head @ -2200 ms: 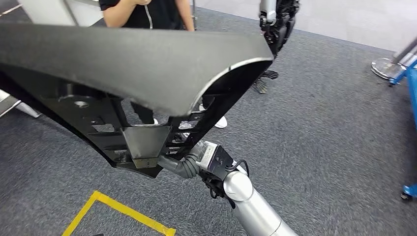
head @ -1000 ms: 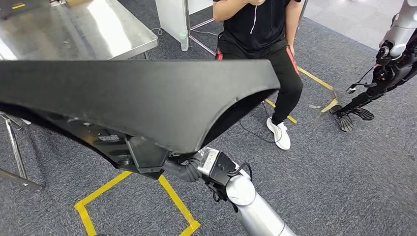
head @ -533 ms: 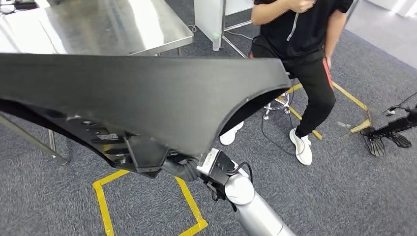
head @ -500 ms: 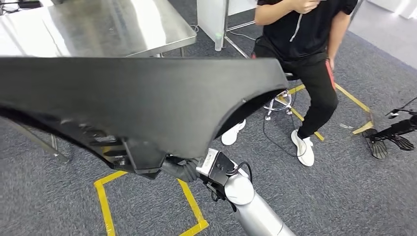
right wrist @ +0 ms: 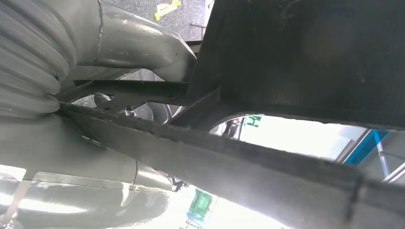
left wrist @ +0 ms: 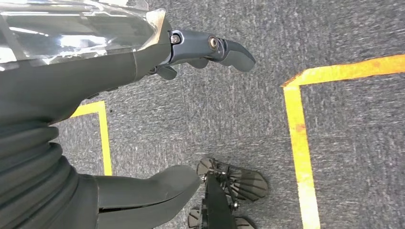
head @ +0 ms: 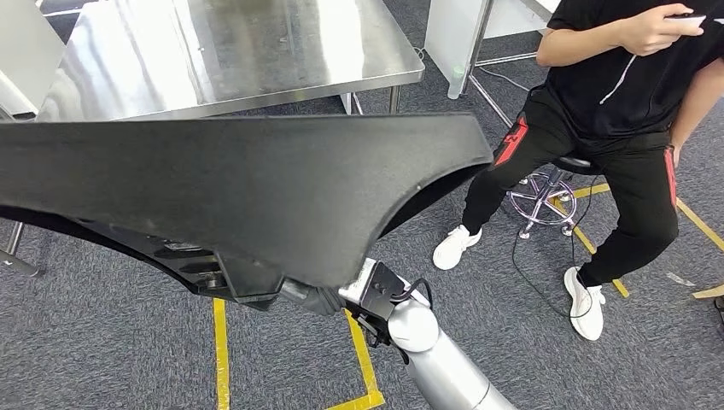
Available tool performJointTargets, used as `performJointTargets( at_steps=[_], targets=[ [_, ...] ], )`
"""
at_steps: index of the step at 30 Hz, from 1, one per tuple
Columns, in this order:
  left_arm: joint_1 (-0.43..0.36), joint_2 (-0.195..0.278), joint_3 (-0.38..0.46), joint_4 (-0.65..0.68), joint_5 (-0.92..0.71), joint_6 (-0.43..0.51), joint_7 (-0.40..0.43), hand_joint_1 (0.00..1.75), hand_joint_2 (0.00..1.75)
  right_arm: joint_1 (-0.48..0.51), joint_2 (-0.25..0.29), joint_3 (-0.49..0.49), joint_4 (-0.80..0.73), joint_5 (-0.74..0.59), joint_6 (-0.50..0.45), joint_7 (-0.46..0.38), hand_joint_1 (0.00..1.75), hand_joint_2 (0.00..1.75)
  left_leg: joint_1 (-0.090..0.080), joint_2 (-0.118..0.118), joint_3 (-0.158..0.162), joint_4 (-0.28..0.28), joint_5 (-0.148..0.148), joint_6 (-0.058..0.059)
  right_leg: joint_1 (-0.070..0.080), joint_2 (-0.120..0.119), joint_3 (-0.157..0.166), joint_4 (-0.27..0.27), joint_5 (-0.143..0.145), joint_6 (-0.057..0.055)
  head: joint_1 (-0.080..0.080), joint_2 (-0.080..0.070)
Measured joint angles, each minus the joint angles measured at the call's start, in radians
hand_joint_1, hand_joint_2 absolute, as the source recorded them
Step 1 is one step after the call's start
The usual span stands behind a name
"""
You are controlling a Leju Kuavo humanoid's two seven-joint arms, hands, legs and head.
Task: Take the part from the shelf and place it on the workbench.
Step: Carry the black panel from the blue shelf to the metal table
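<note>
Your head camera sits high, looks forward and down: black part [head: 239, 188] fills near field, steel table [head: 222, 51] at 12 o'clock, seated person [head: 615, 111] at 2 o'clock. Left wrist camera sits close behind left hand [left wrist: 95, 71], aimed down at grey carpet [left wrist: 229, 114] with yellow tape [left wrist: 298, 138]; you see same carpet and tape in head view. Right wrist camera sits tight against part's underside, right hand [right wrist: 71, 95] alongside.
</note>
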State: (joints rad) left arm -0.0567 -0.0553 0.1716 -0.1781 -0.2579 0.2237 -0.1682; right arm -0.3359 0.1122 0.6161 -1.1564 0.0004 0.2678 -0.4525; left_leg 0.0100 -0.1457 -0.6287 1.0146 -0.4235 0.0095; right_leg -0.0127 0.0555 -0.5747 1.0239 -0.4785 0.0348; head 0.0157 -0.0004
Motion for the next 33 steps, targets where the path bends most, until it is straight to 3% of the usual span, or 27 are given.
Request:
performJointTargets(
  at_steps=[2,4,6,8,9,10,11,13,15,17,18,19,21,23,24,25,26,28,30,33],
  targets=[
    [0.004,0.001,0.000,0.000,-0.002,0.000,0.000,0.00,1.75,-0.001,0.003,0.000,0.000,0.000,-0.001,0.000,1.75,1.75,0.003,-0.004,-0.003,-0.002,0.002,-0.010,-0.001,-0.012,0.003,-0.003,0.004,-0.011,0.000,0.000],
    [0.004,0.002,0.000,0.000,-0.003,0.000,0.000,0.00,1.75,-0.002,0.008,-0.001,0.000,0.000,-0.002,-0.001,1.75,1.75,0.000,0.050,-0.019,0.029,-0.019,-0.017,-0.008,-0.030,0.007,-0.009,0.006,-0.024,-0.002,0.000],
    [-0.001,0.001,-0.001,0.000,-0.004,0.000,0.001,0.00,1.75,-0.001,0.009,-0.002,0.001,-0.001,-0.004,-0.002,1.75,1.75,0.000,0.120,-0.073,0.136,-0.076,-0.026,-0.008,-0.057,0.011,-0.011,0.003,-0.037,-0.005,0.000],
    [-0.003,0.001,-0.001,0.000,-0.004,0.000,0.001,0.00,1.75,0.003,0.008,-0.003,0.004,0.000,-0.005,-0.002,1.75,1.75,0.005,0.140,-0.138,0.261,-0.124,-0.033,-0.004,-0.087,0.012,-0.011,0.000,-0.044,-0.005,0.000],
    [-0.002,0.002,-0.001,0.000,-0.004,0.000,0.001,0.00,1.75,0.004,0.008,-0.004,0.005,0.000,-0.005,-0.002,1.75,1.75,0.007,0.142,-0.152,0.286,-0.125,-0.035,-0.003,-0.102,0.013,-0.011,-0.002,-0.045,-0.005,0.000],
    [-0.001,0.002,-0.001,0.000,-0.004,0.000,0.002,0.00,1.75,0.005,0.009,-0.004,0.006,0.000,-0.005,-0.002,1.75,1.75,0.009,0.146,-0.143,0.268,-0.106,-0.037,-0.003,-0.115,0.015,-0.011,-0.004,-0.044,-0.006,0.000],
    [-0.001,0.003,-0.001,0.000,-0.004,0.000,0.002,0.00,1.75,0.005,0.009,-0.004,0.006,0.000,-0.005,-0.002,1.75,1.75,0.010,0.157,-0.113,0.212,-0.075,-0.036,-0.003,-0.128,0.017,-0.011,-0.007,-0.042,-0.006,0.000],
    [-0.003,0.004,-0.001,0.000,-0.004,0.000,0.002,0.00,1.75,0.005,0.009,-0.006,0.006,0.000,-0.006,-0.002,1.75,1.75,0.007,0.204,-0.035,0.072,-0.023,-0.030,0.004,-0.152,0.025,-0.010,-0.015,-0.033,-0.005,0.000],
    [-0.007,0.004,-0.001,-0.001,-0.004,0.000,0.002,0.00,1.75,0.004,0.010,-0.008,0.006,0.001,-0.007,-0.002,1.75,1.75,0.000,0.224,-0.001,0.010,-0.009,-0.019,0.012,-0.172,0.032,-0.010,-0.022,-0.022,-0.002,0.000],
    [-0.008,0.004,-0.001,-0.001,-0.004,0.000,0.002,0.00,1.75,0.002,0.012,-0.008,0.005,0.004,-0.007,-0.002,1.75,1.75,-0.005,0.196,-0.003,0.008,-0.008,-0.007,0.014,-0.191,0.038,-0.012,-0.027,-0.011,0.001,0.000],
    [-0.006,0.003,-0.001,-0.001,-0.004,-0.001,0.002,0.00,1.75,0.001,0.014,-0.009,0.005,0.005,-0.007,-0.002,1.75,1.75,-0.004,0.183,-0.002,0.005,-0.006,0.000,0.012,-0.181,0.037,-0.007,-0.032,-0.006,0.001,0.000],
    [-0.006,0.003,0.000,-0.001,-0.003,-0.001,0.002,0.00,1.75,0.000,0.016,-0.010,0.005,0.006,-0.007,-0.003,1.75,1.75,-0.002,0.172,0.000,0.001,-0.003,0.007,0.010,-0.157,0.030,0.011,-0.044,-0.003,0.001,0.000],
    [-0.008,0.003,0.000,-0.001,-0.003,-0.002,0.001,0.00,1.75,0.000,0.014,-0.013,0.006,0.006,-0.008,-0.004,1.75,1.75,0.003,0.152,0.001,-0.003,0.001,0.018,0.004,-0.090,-0.018,0.109,-0.089,-0.006,0.003,0.000],
    [-0.010,0.002,0.001,-0.001,-0.002,-0.003,0.001,0.00,1.75,0.004,0.009,-0.016,0.009,0.005,-0.008,-0.004,1.75,1.75,0.003,0.129,0.001,-0.003,0.001,0.022,0.002,-0.063,-0.090,0.246,-0.134,-0.008,0.005,0.000],
    [-0.010,0.002,0.001,-0.001,-0.001,-0.005,0.001,0.00,1.75,0.006,0.007,-0.018,0.010,0.003,-0.008,-0.004,1.75,1.75,0.003,0.118,0.001,-0.002,0.001,0.022,0.002,-0.060,-0.114,0.280,-0.138,-0.004,0.005,0.000],
    [-0.009,0.001,0.001,-0.001,0.000,-0.007,0.001,0.00,1.75,0.006,0.006,-0.019,0.011,0.001,-0.008,-0.004,1.75,1.75,0.003,0.109,0.001,-0.002,0.001,0.022,0.001,-0.059,-0.120,0.275,-0.125,0.004,0.005,0.000],
    [-0.009,0.000,0.001,-0.001,0.002,-0.010,0.001,0.00,1.75,0.006,0.006,-0.021,0.012,0.000,-0.008,-0.004,1.75,1.75,0.004,0.102,0.002,-0.002,0.000,0.021,0.000,-0.058,-0.104,0.227,-0.097,0.013,0.005,0.000],
    [-0.009,0.000,0.001,-0.001,0.006,-0.019,0.000,0.00,1.75,0.004,0.006,-0.023,0.012,-0.002,-0.008,-0.004,1.75,1.75,0.003,0.089,0.005,0.000,-0.002,0.016,-0.003,-0.053,-0.045,0.081,-0.032,0.027,0.005,0.000],
    [-0.009,0.000,0.001,-0.001,0.008,-0.027,-0.003,0.00,1.75,0.002,0.008,-0.024,0.012,-0.002,-0.009,-0.004,1.75,1.75,0.000,0.083,0.004,0.003,-0.005,0.011,-0.005,-0.048,-0.010,-0.001,0.002,0.020,0.004,0.000],
    [-0.007,0.002,0.002,-0.001,0.009,-0.038,-0.010,0.00,1.75,0.002,0.011,-0.025,0.012,-0.002,-0.012,-0.005,1.75,1.75,0.000,0.086,0.004,0.002,-0.006,0.018,-0.003,-0.045,-0.005,-0.008,0.008,0.007,0.003,0.000]
  ],
)
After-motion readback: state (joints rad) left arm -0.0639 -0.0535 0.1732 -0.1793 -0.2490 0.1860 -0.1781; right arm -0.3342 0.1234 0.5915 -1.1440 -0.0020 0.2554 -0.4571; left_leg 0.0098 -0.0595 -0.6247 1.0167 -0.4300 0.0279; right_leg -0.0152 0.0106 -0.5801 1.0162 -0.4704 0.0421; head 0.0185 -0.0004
